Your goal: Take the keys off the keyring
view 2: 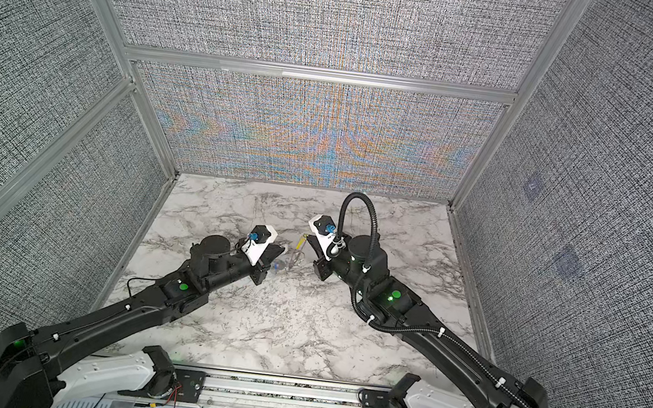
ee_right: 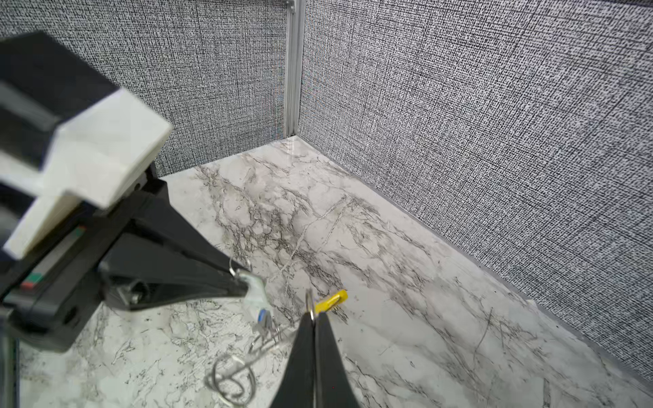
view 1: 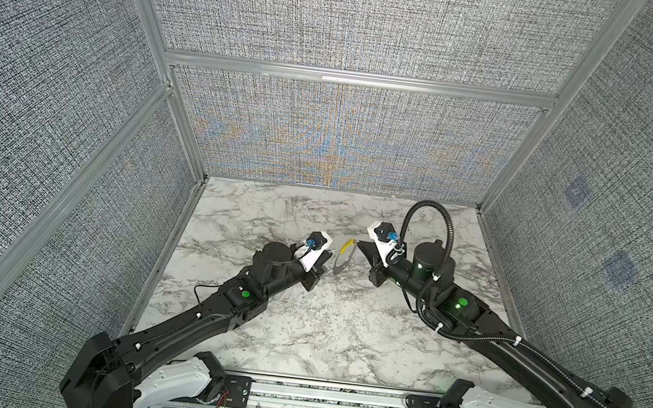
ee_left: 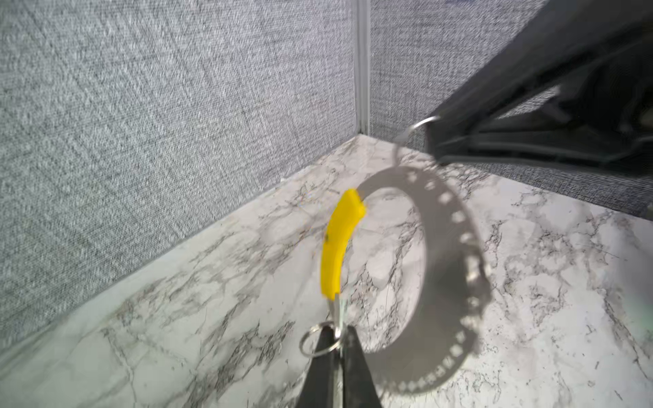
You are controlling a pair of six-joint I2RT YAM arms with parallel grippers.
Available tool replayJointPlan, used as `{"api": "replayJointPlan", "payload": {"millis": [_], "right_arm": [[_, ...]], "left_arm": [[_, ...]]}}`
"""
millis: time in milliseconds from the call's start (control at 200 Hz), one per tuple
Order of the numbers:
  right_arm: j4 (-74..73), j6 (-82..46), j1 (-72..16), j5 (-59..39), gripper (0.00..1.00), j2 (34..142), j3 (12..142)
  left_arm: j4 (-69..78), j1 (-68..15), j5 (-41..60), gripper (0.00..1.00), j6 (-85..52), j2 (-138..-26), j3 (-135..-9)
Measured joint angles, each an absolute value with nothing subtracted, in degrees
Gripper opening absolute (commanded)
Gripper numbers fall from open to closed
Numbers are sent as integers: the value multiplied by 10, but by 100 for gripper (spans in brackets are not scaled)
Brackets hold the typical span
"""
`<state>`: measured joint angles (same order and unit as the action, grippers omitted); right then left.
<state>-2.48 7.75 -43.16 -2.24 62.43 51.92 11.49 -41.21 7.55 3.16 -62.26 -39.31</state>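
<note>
Nearest the lens, at the lower middle of the left wrist view, the left gripper (ee_left: 338,331) is pinched shut on the pale key (ee_right: 255,289), with the blue key (ee_right: 262,315) hung below it. The right gripper (ee_right: 313,318) is closed on the keyring (ee_left: 436,233) beside its yellow sleeve (ee_left: 335,247), which is held between both claws over the marble table (view 1: 301,336), mid-frame in both top views. Green dots (view 1: 246,294) are borne by both arms; lettering cannot be read.

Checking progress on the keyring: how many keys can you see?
2: a pale key at the left gripper, a blue-headed key right beside it; others may be hidden.
</note>
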Motion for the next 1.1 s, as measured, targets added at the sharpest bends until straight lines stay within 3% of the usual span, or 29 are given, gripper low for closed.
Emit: {"api": "replayJointPlan", "payload": {"millis": [225, 495, 871, 971, 1101], "right_arm": [[-15, 105, -389, -55, 0, 595, 476], [47, 187, -305, -102, 0, 530, 420], [152, 309, -205, -167, 0, 566, 459], [158, 326, -203, -193, 0, 608, 472], [156, 335, -211, -215, 0, 669, 484]], "left_arm": [[72, -342, 122, 0, -19, -674, -381], [55, -287, 180, 0, -65, -819, -388], [8, -203, 235, 0, -97, -1004, -475], [17, -194, 257, 12, -102, -1023, -485], [27, -189, 252, 36, -108, -1020, -477]]}}
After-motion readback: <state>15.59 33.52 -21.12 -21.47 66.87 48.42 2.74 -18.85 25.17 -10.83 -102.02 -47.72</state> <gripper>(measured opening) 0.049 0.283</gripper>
